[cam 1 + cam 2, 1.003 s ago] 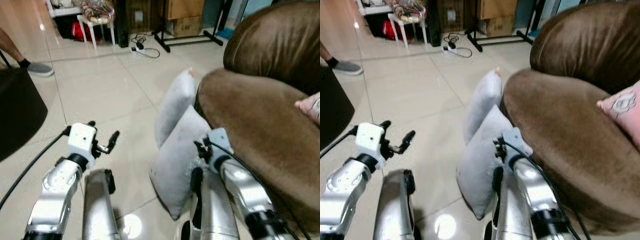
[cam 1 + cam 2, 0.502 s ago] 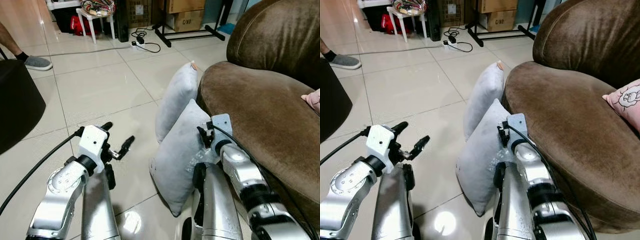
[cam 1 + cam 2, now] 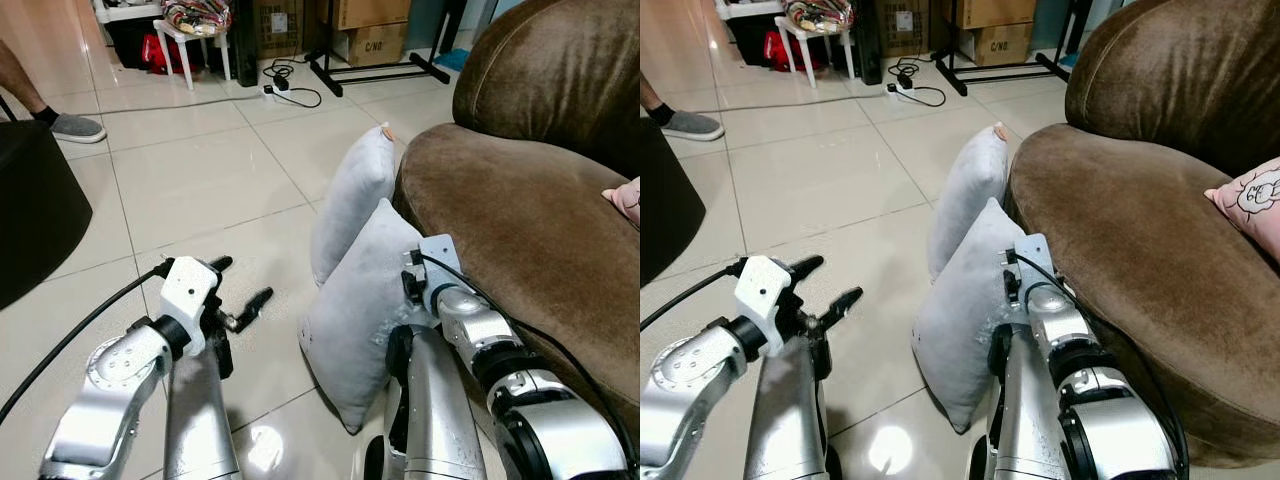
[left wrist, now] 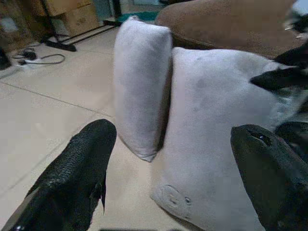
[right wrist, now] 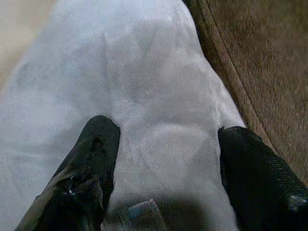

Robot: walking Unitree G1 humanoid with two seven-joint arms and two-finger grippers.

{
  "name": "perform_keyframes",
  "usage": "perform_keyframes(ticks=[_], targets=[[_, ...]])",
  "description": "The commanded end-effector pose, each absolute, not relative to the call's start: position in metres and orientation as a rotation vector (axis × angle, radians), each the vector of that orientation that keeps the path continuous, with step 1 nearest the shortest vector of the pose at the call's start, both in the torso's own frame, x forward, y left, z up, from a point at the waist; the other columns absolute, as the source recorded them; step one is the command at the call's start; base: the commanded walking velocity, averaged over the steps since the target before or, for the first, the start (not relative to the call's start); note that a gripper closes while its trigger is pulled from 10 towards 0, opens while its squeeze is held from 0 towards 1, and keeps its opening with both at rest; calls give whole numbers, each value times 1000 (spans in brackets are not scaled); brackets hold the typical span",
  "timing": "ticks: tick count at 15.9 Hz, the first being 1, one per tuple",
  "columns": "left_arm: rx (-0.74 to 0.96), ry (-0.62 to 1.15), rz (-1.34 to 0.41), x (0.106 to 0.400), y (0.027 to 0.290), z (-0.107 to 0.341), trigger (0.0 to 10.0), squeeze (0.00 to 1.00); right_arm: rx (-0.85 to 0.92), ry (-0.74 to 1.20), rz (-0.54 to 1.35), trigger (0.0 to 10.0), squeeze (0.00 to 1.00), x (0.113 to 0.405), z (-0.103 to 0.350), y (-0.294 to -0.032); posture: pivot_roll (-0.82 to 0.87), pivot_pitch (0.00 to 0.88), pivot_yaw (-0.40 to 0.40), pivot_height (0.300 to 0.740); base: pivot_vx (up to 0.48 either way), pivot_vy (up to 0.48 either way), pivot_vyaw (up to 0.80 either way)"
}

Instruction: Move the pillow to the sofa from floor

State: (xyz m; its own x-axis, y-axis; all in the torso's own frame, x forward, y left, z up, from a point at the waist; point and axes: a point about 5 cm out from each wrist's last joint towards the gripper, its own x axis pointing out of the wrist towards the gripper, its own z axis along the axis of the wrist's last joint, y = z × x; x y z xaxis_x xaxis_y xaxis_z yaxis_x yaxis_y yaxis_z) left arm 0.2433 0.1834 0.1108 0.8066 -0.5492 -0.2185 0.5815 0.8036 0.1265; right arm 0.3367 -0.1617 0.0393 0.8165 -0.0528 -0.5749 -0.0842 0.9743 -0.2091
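Pillow [image 3: 360, 330] against sofa [image 3: 520, 230], right gripper [image 5: 163, 159] spread on it

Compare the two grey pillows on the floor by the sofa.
The near pillow looks broader and has the right tool open against it; the far pillow looks narrower, stands more upright and is untouched. Both are plain grey, on edge, leaning against the brown sofa.

The near grey fabric pillow [image 3: 362, 330] stands on the tiled floor [image 3: 200, 190], against the brown sofa [image 3: 520, 230], between the left gripper's [image 3: 240, 292] spread jaws and the right gripper's [image 5: 163, 159].
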Motion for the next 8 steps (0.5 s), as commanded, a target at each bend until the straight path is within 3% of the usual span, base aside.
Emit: perform_keyframes(ticks=[1, 2, 3, 8], targets=[[179, 211, -684, 238, 180, 110, 10000, 0, -203, 684, -14, 10000, 0, 331, 31, -170, 22, 0, -50, 380, 0, 0, 0], [170, 239, -731, 234, 180, 108, 10000, 0, -166, 709, -6, 4627, 0, 328, 27, -169, 18, 0, -44, 380, 0, 0, 0], [168, 243, -746, 233, 180, 109, 10000, 0, -148, 720, 2, 0, 0, 326, 25, -168, 20, 0, -46, 380, 0, 0, 0], [164, 249, -762, 233, 178, 110, 10000, 0, -89, 734, -6, 0, 0, 320, 17, -166, 21, 0, -34, 380, 0, 0, 0]])
